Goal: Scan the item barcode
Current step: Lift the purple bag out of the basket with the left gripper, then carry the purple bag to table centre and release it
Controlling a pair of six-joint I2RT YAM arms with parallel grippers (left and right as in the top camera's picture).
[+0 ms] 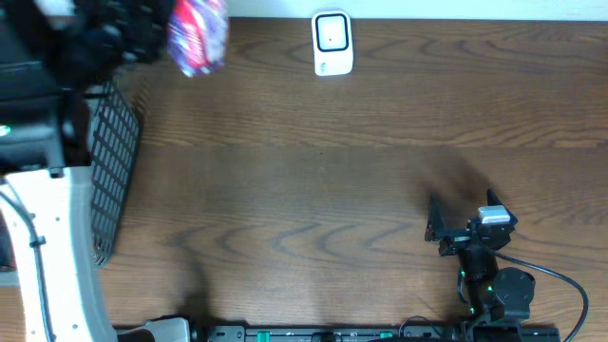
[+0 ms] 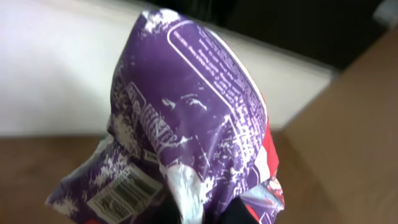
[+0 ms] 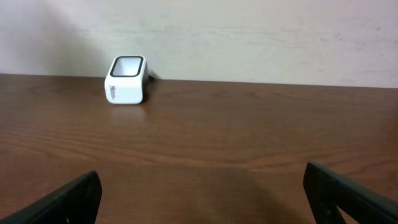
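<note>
Left arm reaches over the counter's (image 1: 313, 171) far-left corner, left pincer (image 1: 142, 43) clamped on a purple snack bag (image 1: 198, 36). The right pincer (image 1: 435, 228) sits spread wide near the near-right edge, facing the scanner (image 1: 332, 43).

A wood-grain table (image 1: 313, 171), dark brown and smooth with a faint sheen, carries at its far edge a scanner (image 1: 332, 43) of white plastic with a pale, dark-rimmed window. At far left, a snack packet (image 2: 186, 124) of thin purple plastic film is crinkled and glossy, with a white printed label on its lower part. The basket (image 1: 112, 161) on the left is grey plastic grid. The right gripper (image 3: 200, 177) looks to be matt black plastic. The wall (image 3: 249, 37) behind is off-white, matt and faintly mottled.
</note>
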